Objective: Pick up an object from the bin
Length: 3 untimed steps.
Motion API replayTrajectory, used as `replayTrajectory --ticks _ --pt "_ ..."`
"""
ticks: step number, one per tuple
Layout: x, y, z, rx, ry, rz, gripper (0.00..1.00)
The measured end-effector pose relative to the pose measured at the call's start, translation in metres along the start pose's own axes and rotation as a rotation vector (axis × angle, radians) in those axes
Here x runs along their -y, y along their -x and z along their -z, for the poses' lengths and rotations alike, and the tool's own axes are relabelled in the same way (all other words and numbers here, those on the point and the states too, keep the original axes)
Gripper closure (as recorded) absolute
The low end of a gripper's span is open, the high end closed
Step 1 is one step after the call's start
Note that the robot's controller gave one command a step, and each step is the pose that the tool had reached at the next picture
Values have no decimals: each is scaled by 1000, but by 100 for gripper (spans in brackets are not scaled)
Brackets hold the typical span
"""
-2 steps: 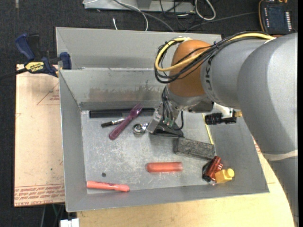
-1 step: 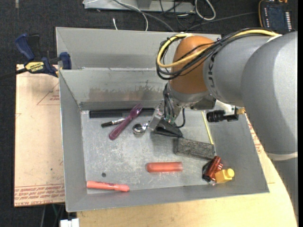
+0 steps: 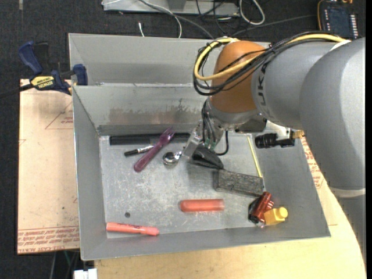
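My gripper (image 3: 204,150) hangs low over the middle of the bin, under the arm's orange cover. A small metal spoon (image 3: 170,158) lies just to its left, its handle running up toward the gripper. Left of the spoon a purple plastic utensil (image 3: 153,150) lies on a slant, crossing a long black stick (image 3: 142,139). A short black pen (image 3: 138,151) sits beside them. Just below and to the right of the gripper lies a flat grey block (image 3: 239,182).
An orange-red cylinder (image 3: 201,206) lies at the front middle and a pink marker (image 3: 132,229) at the front left. A red and yellow toy (image 3: 267,210) sits in the front right corner. A thin yellow rod (image 3: 256,156) lies along the right side.
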<state>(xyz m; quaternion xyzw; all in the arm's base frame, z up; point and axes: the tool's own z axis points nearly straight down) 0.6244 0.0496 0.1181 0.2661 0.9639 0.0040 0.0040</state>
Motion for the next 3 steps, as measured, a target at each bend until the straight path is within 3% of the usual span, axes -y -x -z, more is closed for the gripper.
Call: replayTrajectory --ticks 3 --pt "-1 1 43 2 2 1 100"
